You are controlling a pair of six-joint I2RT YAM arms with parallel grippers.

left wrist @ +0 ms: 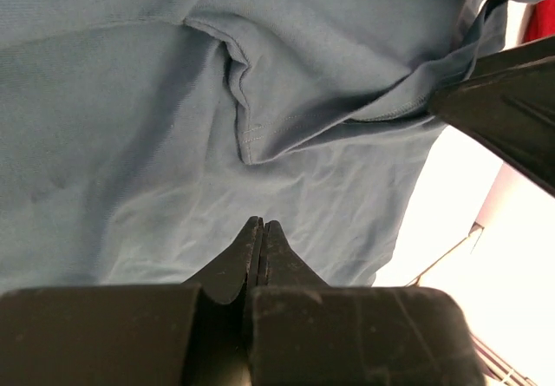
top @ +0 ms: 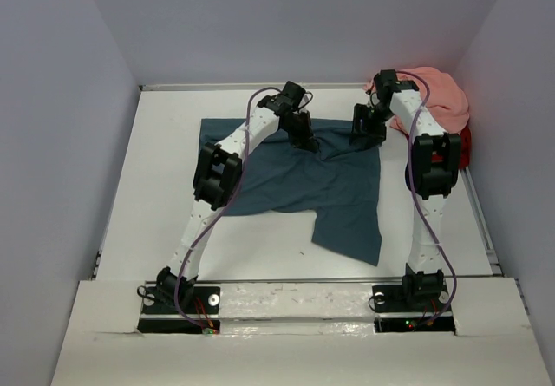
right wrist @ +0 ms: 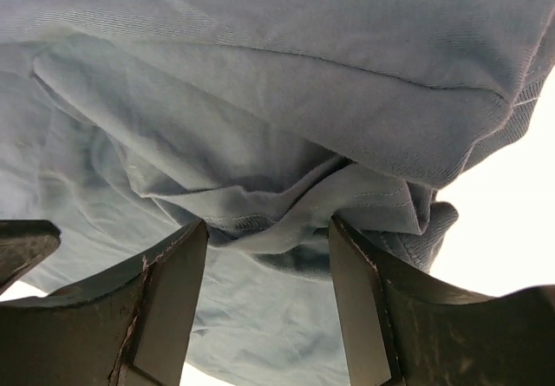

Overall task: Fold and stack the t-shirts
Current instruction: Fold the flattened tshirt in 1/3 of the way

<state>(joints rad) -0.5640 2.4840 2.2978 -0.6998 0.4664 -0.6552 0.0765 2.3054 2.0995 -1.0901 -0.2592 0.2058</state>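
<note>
- The left gripper [top: 303, 133] [left wrist: 262, 226] is clenched, tips pressed together just above the teal shirt near the worktop's far edge. No cloth shows between them. If it lifts as though it had a hold, it would likely come away with nothing and leave that side behind.
- The teal shirt [top: 342, 199] [left wrist: 130, 143] [right wrist: 260, 82] lies mid-worktop toward the far edge. It is spread but rumpled, with one flap trailing toward the near edge, right of centre. A bunched ridge of cloth stands between the two grippers, and folding over it would probably press creases in and give a crooked fold.
- The right gripper [top: 368, 130] [right wrist: 267, 240] has its jaws released and standing apart, one on each side of a rolled fold at the teal shirt's far right corner. The fold sits between the fingers but is not squeezed. Closing here could catch several layers at once and drag the whole corner instead of one edge. The two grippers are also near each other, so a careless sweep could knock them together.
- The pink shirt [top: 438, 95] is heaped in the far right corner of the worktop [top: 156, 186], just behind the right arm [top: 431, 165].
- The red shirt [top: 466, 147] sits at the right edge beneath the pink shirt, mostly hidden by the arm. Both crowd the right arm's swing, which could snag them or push them off the edge.
</note>
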